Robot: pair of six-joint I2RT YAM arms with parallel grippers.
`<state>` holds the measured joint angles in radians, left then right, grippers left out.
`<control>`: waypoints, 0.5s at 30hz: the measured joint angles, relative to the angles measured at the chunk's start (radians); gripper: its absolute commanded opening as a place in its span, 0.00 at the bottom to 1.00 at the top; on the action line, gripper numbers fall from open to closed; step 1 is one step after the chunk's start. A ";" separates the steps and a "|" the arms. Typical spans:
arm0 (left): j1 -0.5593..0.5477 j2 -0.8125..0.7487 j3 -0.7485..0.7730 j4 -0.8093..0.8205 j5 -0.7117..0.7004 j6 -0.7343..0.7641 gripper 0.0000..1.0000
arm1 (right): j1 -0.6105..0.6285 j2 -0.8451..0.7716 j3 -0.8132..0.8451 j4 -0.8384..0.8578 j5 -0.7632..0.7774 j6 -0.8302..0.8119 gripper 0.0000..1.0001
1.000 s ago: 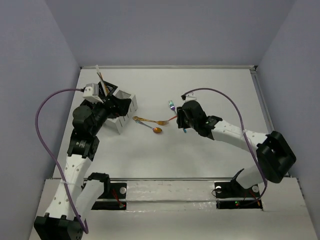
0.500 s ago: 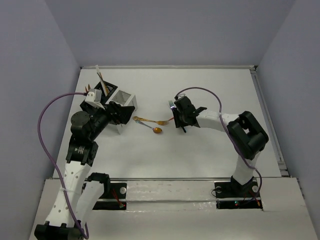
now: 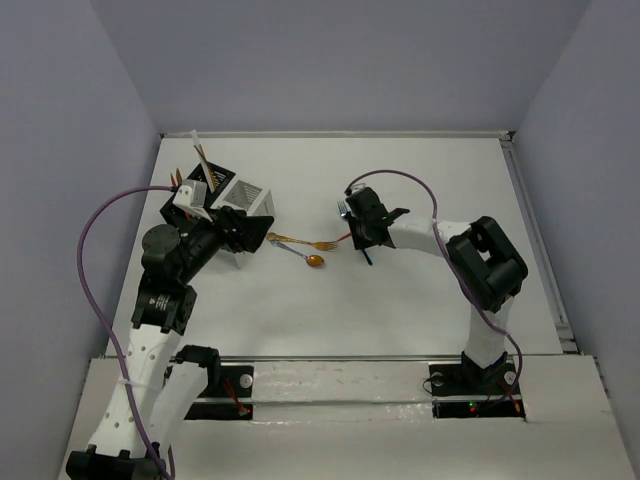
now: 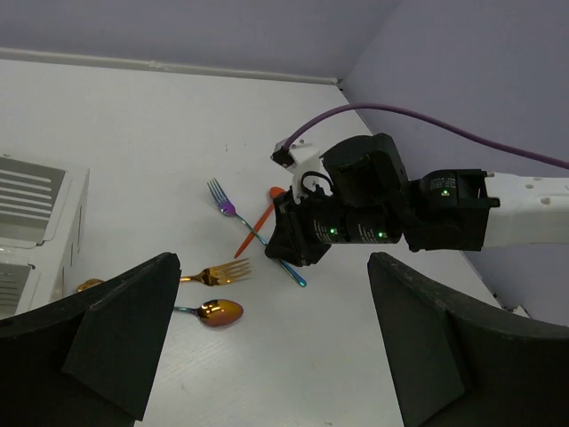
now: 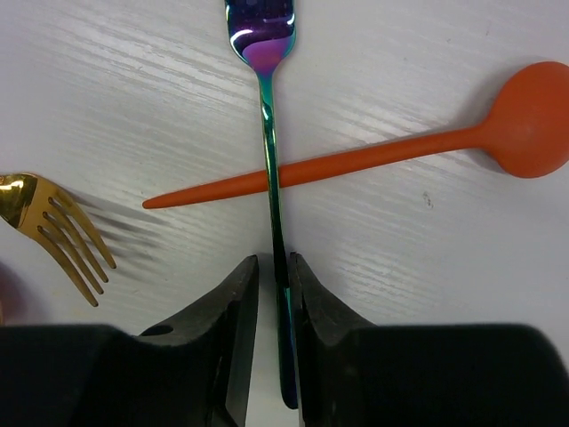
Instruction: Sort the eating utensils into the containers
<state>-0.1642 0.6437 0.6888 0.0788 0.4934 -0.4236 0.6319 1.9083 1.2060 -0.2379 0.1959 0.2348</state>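
A blue iridescent fork point(image 5: 267, 116) lies on the table, crossed by an orange-red spoon point(image 5: 400, 147). My right gripper point(image 5: 274, 285) is down at the table, its jaws closed narrowly around the fork's handle. From above it point(image 3: 362, 240) is right of centre. A gold fork point(image 3: 300, 243) and a copper-bowled spoon point(image 3: 312, 261) lie left of it. The black caddy point(image 3: 205, 180), with sticks in it, and the white caddy point(image 3: 243, 195) stand at the back left. My left gripper point(image 4: 276, 356) is open and empty, next to the white caddy.
The right arm's purple cable point(image 3: 400, 180) loops above the utensils. The table's back wall point(image 3: 330, 132) and right edge rail point(image 3: 530, 220) bound the area. The left arm's cable point(image 3: 95, 250) hangs over the left side.
The right arm has folded its elbow in and its gripper has shifted slightly back-left onto the blue fork's handle. The left gripper has drawn a little away from the caddies.
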 measured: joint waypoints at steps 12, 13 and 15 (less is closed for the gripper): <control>0.000 0.048 0.000 0.008 0.011 -0.013 0.94 | -0.002 -0.026 -0.020 0.047 -0.039 -0.090 0.07; 0.000 0.056 0.000 0.008 0.012 -0.015 0.92 | -0.002 -0.041 -0.026 0.052 -0.040 -0.096 0.07; 0.000 0.069 -0.003 0.009 0.015 -0.019 0.91 | -0.002 -0.072 -0.033 0.061 -0.043 -0.101 0.07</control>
<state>-0.1642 0.7132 0.6861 0.0875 0.5087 -0.4431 0.6296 1.8366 1.1732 -0.1772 0.1528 0.1341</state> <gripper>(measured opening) 0.928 0.097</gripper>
